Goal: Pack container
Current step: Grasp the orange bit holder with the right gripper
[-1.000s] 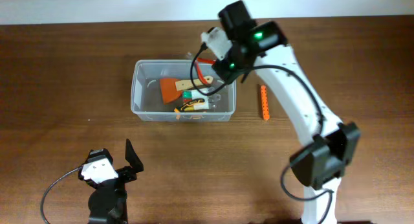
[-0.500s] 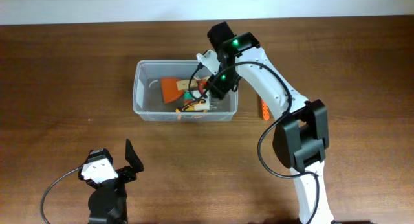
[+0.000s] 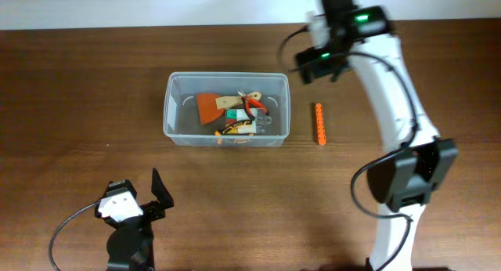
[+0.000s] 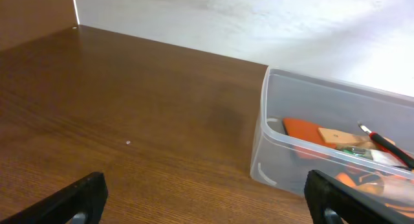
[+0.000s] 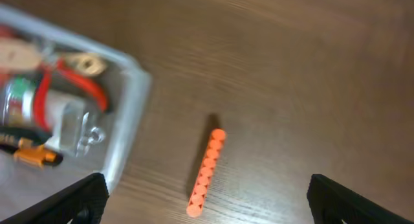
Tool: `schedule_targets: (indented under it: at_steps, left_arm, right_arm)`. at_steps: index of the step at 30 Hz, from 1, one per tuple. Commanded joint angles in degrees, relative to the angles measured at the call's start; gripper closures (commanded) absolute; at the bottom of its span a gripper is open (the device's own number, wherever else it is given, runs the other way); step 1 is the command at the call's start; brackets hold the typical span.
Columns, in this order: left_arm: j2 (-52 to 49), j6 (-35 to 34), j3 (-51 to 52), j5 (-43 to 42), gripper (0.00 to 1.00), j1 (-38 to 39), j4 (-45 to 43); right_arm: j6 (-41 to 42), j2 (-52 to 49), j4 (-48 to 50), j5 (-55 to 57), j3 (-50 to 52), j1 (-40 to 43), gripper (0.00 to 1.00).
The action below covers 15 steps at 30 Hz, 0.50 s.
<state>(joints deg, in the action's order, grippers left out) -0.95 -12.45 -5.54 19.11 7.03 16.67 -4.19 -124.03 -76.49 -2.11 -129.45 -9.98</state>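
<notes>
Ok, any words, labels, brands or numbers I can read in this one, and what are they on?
No text can be read in any view.
On the green and white packet inside the container: possibly print, but too small and blurred to read.
On the yellow and black item next to it: any marking is too small to read.
On the orange stick outside the container: no marking visible.

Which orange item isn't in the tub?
The ridged orange stick, lying on the table right of the tub; the orange scraper is inside.
</notes>
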Motion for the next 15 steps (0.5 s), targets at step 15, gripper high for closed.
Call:
schedule_targets:
  at_steps: [15]
  left_arm:
    - [0.3, 0.5, 0.2, 0.2, 0.01, 0.2, 0.0]
  right_arm:
    - [14.2, -3.0, 12.6, -7.0, 28.6, 5.5, 0.31]
